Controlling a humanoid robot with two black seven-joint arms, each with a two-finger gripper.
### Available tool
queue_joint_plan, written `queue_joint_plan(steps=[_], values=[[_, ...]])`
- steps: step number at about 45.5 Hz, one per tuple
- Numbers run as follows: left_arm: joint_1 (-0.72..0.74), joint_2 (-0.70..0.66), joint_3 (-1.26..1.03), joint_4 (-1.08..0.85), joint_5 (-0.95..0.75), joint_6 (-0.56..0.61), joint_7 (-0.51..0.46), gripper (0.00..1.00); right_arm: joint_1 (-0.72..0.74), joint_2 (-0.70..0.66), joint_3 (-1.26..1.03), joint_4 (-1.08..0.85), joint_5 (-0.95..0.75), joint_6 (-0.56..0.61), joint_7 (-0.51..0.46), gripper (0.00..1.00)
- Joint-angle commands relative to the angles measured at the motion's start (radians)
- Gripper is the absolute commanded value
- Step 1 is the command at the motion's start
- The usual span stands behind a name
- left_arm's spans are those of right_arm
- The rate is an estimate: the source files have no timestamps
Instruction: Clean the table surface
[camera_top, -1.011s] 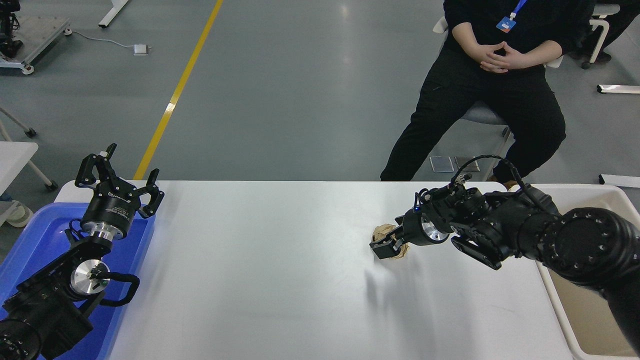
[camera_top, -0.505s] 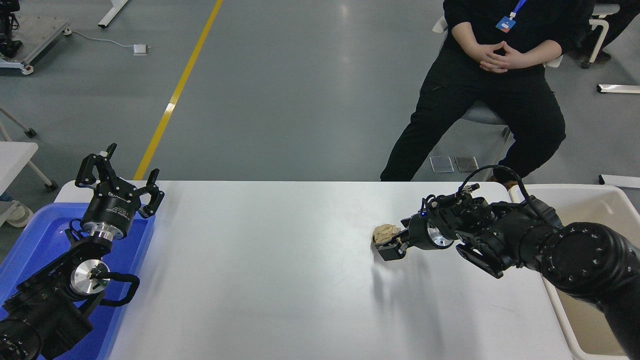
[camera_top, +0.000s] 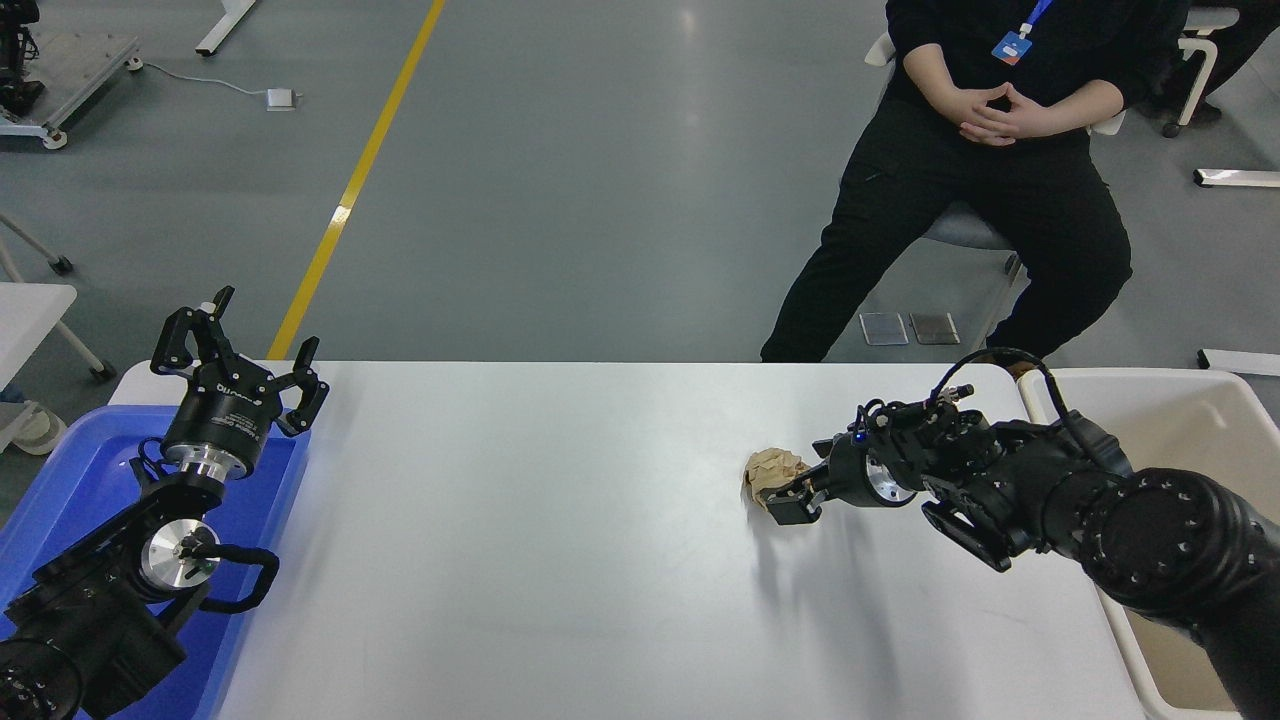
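Paper, a small crumpled brown wad (camera_top: 772, 468), lies on the wide matte white table surface (camera_top: 560, 540), right of the middle and nearer the far edge than the near one. The black right gripper (camera_top: 785, 497) reaches in from the right on its thick black arm and sits against the near right side of the wad, its fingers low over the tabletop; the fingers seem to touch the paper, but whether they are clamped on it or merely resting beside it cannot be told from this angle. The black left gripper (camera_top: 238, 352) is parked at the lower left, raised above a shallow blue plastic tray (camera_top: 70, 470) that overlaps the table's left end, and its fingers are spread wide with nothing between them. At the right end stands a beige-white rectangular bin (camera_top: 1180, 400) (its far rim just beside the right arm's elbow). Beyond the table a person in black clothes (camera_top: 960, 200) sits on a chair, hands clasped, well apart from the robot.
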Motion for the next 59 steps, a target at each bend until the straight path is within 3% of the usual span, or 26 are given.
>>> queue_joint_plan(steps=[1, 9, 19, 36, 59], values=[[0.0, 0.0, 0.0, -0.001, 0.0, 0.0, 0.0, 1.0, -0.015, 0.0, -0.001, 0.003, 0.0, -0.003, 0.005, 0.94], [0.0, 0.0, 0.0, 0.001, 0.0, 0.0, 0.0, 1.0, -0.031, 0.0, -0.003, 0.0, 0.0, -0.005, 0.008, 0.69], [0.0, 0.0, 0.0, 0.001, 0.0, 0.0, 0.0, 1.0, -0.04, 0.0, -0.006, -0.006, 0.0, 0.0, 0.034, 0.0], [0.0, 0.0, 0.0, 0.001, 0.0, 0.0, 0.0, 1.0, -0.045, 0.0, 0.006, -0.011, 0.008, 0.007, 0.08, 0.0], [0.0, 0.0, 0.0, 0.001, 0.0, 0.0, 0.0, 1.0, 0.014, -0.058, 0.052, 0.014, 0.21, 0.01, 0.167, 0.0]])
